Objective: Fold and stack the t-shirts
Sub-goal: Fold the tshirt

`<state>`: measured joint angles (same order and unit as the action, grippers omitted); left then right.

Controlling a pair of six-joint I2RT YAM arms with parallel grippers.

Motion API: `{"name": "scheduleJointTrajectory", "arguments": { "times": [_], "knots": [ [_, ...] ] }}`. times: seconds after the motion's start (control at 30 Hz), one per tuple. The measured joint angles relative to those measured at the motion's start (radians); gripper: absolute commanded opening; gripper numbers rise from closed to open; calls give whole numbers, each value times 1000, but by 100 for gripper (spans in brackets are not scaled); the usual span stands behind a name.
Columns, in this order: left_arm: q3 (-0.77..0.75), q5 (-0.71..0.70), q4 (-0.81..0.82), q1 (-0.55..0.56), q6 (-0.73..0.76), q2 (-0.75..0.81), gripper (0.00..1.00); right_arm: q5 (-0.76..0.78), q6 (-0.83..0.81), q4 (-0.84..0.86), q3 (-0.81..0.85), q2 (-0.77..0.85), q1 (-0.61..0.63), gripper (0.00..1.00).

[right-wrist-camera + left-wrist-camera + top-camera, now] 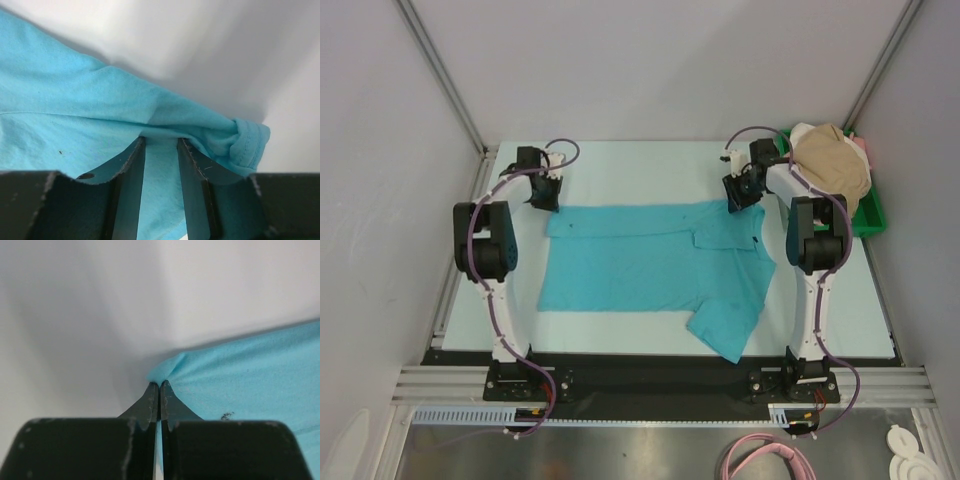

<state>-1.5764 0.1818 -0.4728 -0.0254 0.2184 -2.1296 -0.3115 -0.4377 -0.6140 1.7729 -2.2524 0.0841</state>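
A teal t-shirt (640, 265) lies spread over the pale table (620, 160), one sleeve trailing toward the near edge. A band of bare tabletop runs behind it to the back wall. The left gripper (159, 390) is pinched tight on a far corner of the soft knit. At the opposite far corner, the right gripper (161, 142) has its fingers slightly apart with bunched cloth filling the gap, not yet clamped. A rumpled tan t-shirt (830, 160) is heaped over a green tray (868, 218) at far right.
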Motion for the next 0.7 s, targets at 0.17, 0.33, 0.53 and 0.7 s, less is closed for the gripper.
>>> {"name": "scheduleJointTrajectory", "arguments": {
  "times": [0.17, 0.33, 0.53, 0.7],
  "knots": [
    [-113, -8, -19, 0, 0, -71, 0, 14, 1, -60, 138, -79, 3, 38],
    [-235, -19, -58, 0, -1, -154, 0, 21, 3, -103, 257, -146, 4, 38],
    [-368, -22, -94, 0, -11, -225, 0, 34, 10, -122, 355, -203, 5, 38],
    [-394, -32, -89, 0, -14, -236, 34, 43, 15, -126, 400, -228, 6, 39]
  ]
}}
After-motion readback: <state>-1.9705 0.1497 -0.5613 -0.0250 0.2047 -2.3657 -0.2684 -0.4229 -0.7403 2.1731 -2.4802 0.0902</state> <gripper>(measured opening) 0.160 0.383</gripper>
